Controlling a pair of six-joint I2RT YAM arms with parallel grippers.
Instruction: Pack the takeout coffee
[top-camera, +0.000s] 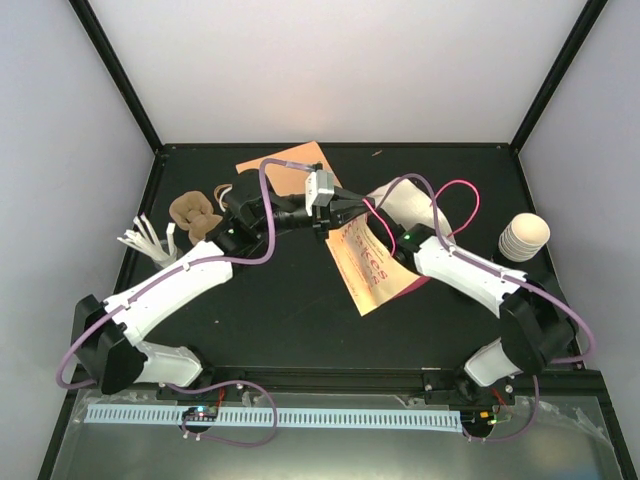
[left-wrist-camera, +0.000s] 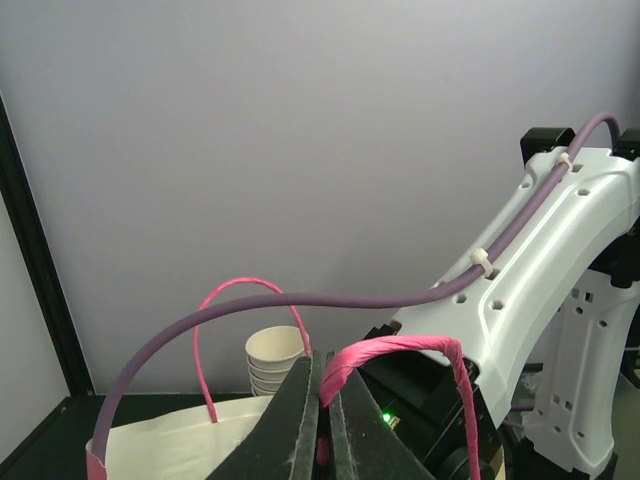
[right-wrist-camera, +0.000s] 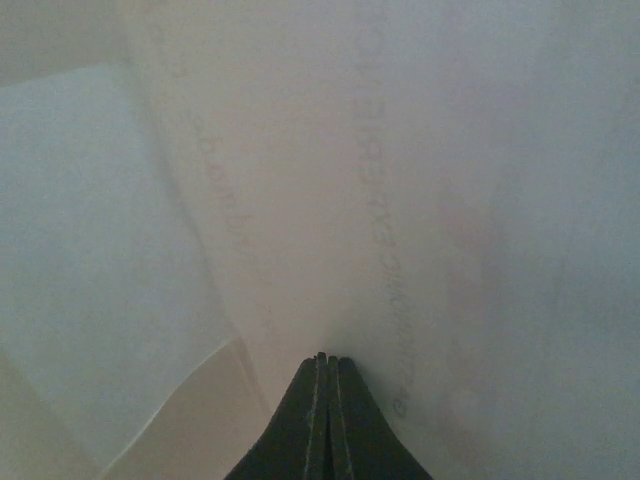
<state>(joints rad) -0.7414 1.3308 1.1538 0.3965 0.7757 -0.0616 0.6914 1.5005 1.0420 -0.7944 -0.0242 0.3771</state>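
A stack of cream paper cups stands at the table's right side, apart from both grippers. It also shows in the left wrist view behind the bag. An orange paper bag (top-camera: 365, 265) is held up mid-table. My left gripper (left-wrist-camera: 322, 362) is shut on the bag's pink handle (left-wrist-camera: 400, 345); from above, the left gripper (top-camera: 348, 211) is at the bag's upper edge. My right gripper (right-wrist-camera: 322, 358) is shut inside the bag, its tips against the pale inner wall (right-wrist-camera: 400, 200), and it is hidden from above.
A brown pulp carrier (top-camera: 195, 210) and a bundle of white sticks (top-camera: 150, 240) lie at the left. The bag's second pink handle (left-wrist-camera: 245, 290) loops up in front of the cups. The right arm (left-wrist-camera: 540, 260) fills the right of the left wrist view.
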